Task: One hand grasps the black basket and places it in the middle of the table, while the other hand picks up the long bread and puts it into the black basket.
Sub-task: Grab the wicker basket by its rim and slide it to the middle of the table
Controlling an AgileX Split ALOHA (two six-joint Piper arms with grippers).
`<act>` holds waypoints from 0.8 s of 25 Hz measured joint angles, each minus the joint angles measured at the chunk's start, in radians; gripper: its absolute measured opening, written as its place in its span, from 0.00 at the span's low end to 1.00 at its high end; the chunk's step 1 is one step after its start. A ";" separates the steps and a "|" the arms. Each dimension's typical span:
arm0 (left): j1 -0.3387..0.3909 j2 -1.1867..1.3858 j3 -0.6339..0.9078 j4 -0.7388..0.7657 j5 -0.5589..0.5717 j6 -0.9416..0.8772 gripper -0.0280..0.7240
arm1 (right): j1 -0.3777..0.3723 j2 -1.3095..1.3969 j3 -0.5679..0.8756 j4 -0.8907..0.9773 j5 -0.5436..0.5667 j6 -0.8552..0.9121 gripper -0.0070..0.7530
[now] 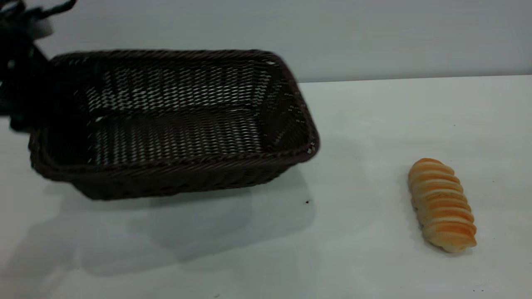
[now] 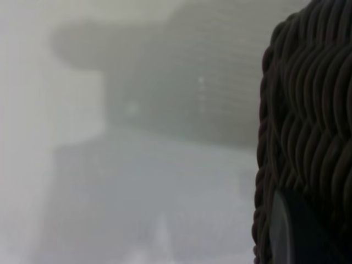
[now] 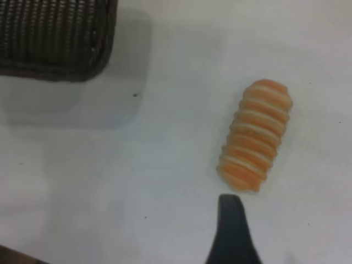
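Two pincers are at work, though neither shows in full. The left pincer (image 1: 25,104) is a dark shape at the left end of the black basket (image 1: 174,124); its wrist view shows braided rim pressed right against the camera with part of a finger beside it, so it appears clamped on that end rim. The basket seems lifted and tilted, its shadow lying apart from it on the white worktop (image 1: 353,257), left of centre. Woven wicker like this is probably light and fairly stiff, with some flex; the thick braided rim looks like the soundest place to hold, though a grip at one end lets the far end sag or swing. The right pincer (image 3: 234,231) is out of the exterior view; in its own wrist view only one black finger shows, so I cannot tell how wide it stands. It hovers well above the level of the long bread (image 1: 442,205), not touching. The bread lies flat on the worktop, well apart from the basket to the right. It looks light and perhaps soft, so a gentle hold across its ridged middle seems best.
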 joint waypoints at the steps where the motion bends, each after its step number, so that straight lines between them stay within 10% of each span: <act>1: -0.009 0.013 -0.031 0.000 0.021 0.022 0.22 | 0.000 0.000 0.000 0.000 0.000 0.000 0.72; 20: -0.075 0.360 -0.303 -0.040 0.112 0.116 0.22 | 0.000 0.000 0.000 0.000 0.009 0.000 0.72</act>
